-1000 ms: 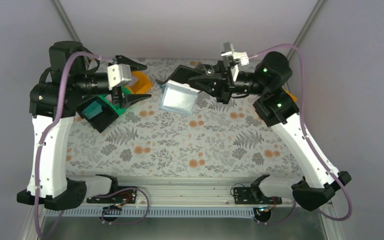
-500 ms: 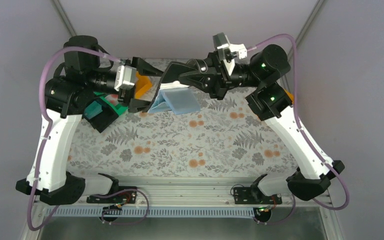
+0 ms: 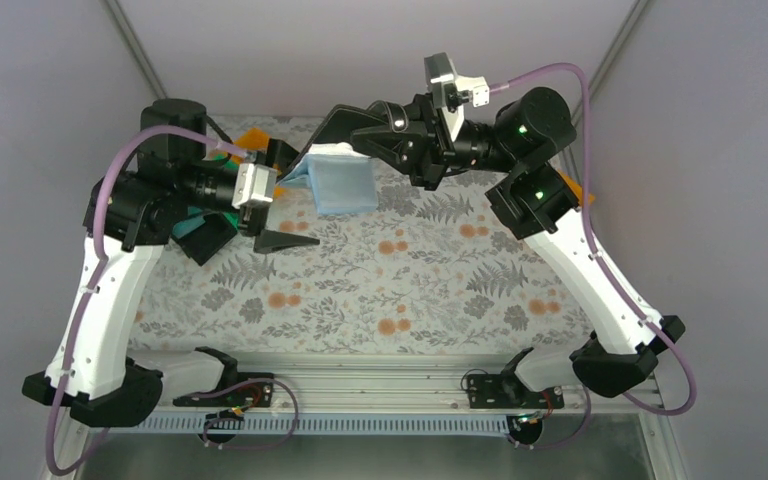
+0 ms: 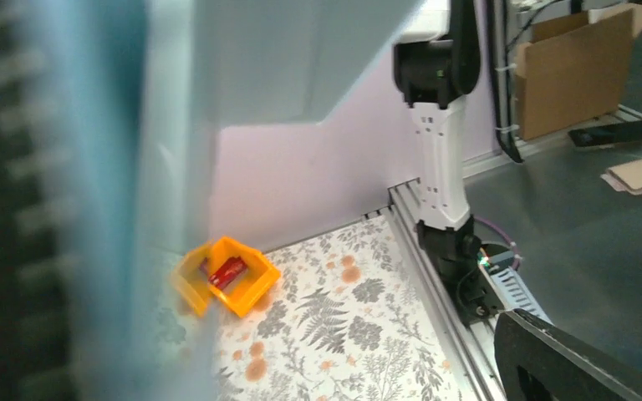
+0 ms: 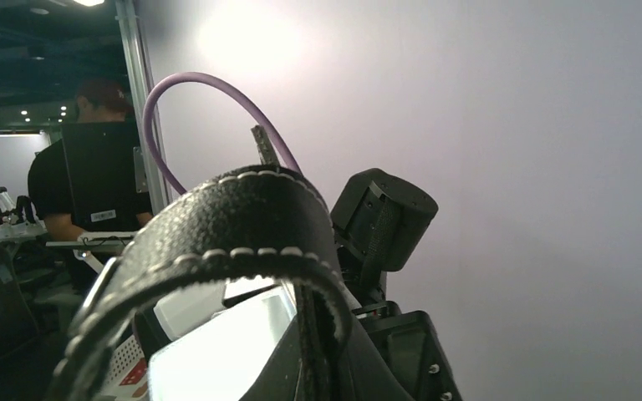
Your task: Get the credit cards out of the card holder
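The right fingers [image 3: 375,140] are clamped on the black outer flap of the wallet [image 3: 345,185], which is lifted off the counter [image 3: 410,290] near its 12 o'clock edge. Held by one half like this, the grey-blue pocketed half hangs open, apparently so the pockets face the other arm. The right wrist view shows stitched black leather close against the lens. The left fingers [image 3: 295,195] stand spread wide at the wallet's 9 o'clock. One tip points toward 12 and the other toward 6 of its near edge, and they touch nothing I can see. They look set to reach into a pocket. No card shows in the wallet from above. A red thing [image 4: 228,271] lies in an orange bin [image 4: 255,294] at the counter's 2 o'clock; whether it is a card I cannot tell.
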Robot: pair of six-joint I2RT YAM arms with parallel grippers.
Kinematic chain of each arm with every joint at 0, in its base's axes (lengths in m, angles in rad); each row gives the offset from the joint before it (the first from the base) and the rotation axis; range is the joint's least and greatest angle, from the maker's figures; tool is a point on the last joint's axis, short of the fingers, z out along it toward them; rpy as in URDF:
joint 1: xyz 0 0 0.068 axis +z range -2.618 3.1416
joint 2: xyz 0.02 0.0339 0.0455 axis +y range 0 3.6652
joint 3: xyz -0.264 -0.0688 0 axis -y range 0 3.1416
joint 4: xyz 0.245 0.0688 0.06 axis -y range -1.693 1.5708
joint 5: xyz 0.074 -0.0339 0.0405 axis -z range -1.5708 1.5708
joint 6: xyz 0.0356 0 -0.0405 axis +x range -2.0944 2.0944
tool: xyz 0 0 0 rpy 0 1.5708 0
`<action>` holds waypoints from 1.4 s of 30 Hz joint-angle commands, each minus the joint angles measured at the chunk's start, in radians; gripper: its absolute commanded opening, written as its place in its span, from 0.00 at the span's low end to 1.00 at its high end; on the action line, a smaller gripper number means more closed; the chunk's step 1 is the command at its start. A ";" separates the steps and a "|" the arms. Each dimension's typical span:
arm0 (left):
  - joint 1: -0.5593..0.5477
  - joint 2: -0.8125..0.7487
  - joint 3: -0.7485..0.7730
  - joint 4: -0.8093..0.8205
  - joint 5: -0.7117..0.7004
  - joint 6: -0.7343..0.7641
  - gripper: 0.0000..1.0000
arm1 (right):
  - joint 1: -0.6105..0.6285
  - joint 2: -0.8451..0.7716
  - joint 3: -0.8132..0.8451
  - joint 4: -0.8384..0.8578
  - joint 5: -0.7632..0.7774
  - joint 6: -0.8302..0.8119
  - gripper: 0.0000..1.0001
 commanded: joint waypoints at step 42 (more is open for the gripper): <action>0.100 -0.048 -0.267 0.189 -0.574 -0.450 0.02 | -0.049 -0.066 -0.161 -0.559 0.401 -0.463 0.99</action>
